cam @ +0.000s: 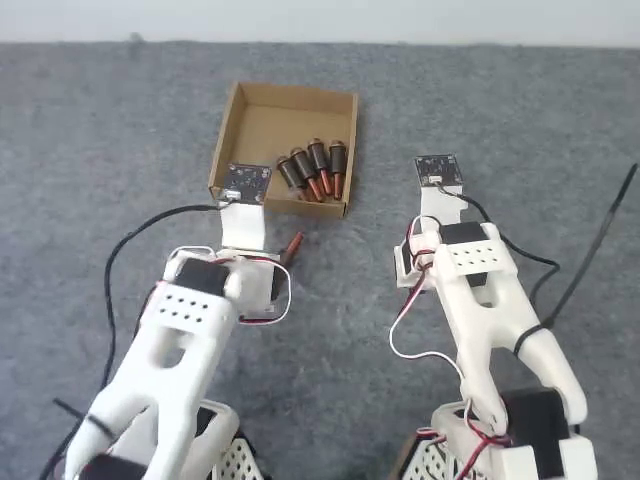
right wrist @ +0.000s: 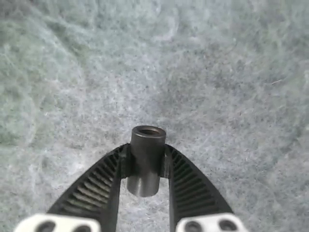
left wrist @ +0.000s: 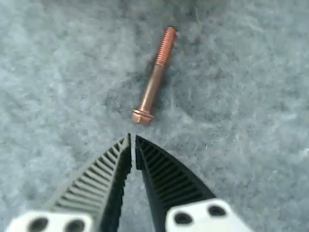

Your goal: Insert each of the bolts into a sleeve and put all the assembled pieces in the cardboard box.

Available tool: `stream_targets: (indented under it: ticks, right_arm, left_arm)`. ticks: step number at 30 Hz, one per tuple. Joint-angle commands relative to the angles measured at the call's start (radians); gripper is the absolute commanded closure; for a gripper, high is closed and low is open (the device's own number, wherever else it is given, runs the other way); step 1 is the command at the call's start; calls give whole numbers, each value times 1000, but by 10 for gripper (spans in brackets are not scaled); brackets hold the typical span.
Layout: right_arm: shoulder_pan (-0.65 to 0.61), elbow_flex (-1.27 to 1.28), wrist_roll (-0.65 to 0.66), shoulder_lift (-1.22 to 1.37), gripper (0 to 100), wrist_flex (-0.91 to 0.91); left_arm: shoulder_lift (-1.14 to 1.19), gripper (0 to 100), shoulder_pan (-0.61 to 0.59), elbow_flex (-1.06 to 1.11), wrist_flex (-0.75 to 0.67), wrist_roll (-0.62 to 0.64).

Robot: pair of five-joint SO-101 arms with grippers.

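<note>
Four assembled pieces [cam: 315, 170] sit in the cardboard box [cam: 222, 140]. Right gripper [right wrist: 146, 150] pinches a sleeve [right wrist: 145, 164]; one loose bolt [left wrist: 153, 79] lies just near of the box, left gripper [left wrist: 133, 141] pressed together by its head. Next I must spread it and grab.

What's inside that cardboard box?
Four dark sleeves with copper bolts in them lie side by side in the cardboard box. The left arm's wrist covers its near corner, hiding that part.
</note>
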Motion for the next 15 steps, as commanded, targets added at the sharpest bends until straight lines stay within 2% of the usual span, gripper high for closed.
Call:
stream_targets:
  ticks: [1, 8, 15]
  right_arm:
    - [12, -11, 12, -8, 991, -15]
    - [12, -11, 12, -8, 991, -15]
    - [12, -11, 9, -8, 991, -15]
  left_arm:
    - [21, 956, 14, -53, -49, 11]
    - [78, 736, 6, -51, -101, 49]
    - [255, 746, 5, -54, -232, -40]
